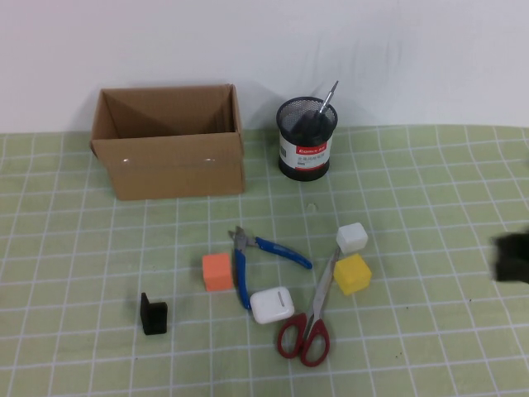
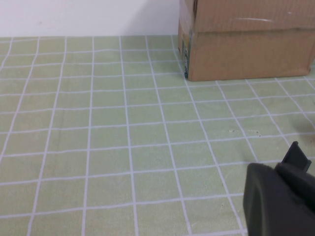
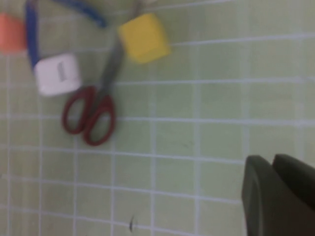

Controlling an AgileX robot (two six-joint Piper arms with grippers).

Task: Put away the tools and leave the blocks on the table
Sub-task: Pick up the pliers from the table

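Right gripper (image 1: 512,258) shows only as a dark blur at the table's (image 1: 430,331) right edge, well apart from the tools, and the left gripper (image 2: 280,204) hangs over bare mat near the cardboard box (image 1: 169,157); both claws are shut and holding nothing. Blue-handled pliers (image 1: 252,260) lie between the orange cube (image 1: 217,271) and white case (image 1: 272,304), red-handled scissors (image 1: 307,327) beside the yellow cube (image 1: 352,274) and white cube (image 1: 351,237). A screwdriver (image 1: 318,116) stands in the black mesh cup (image 1: 306,141), whose red-and-white label is unreadable, and a black bracket (image 1: 153,315) sits apart.
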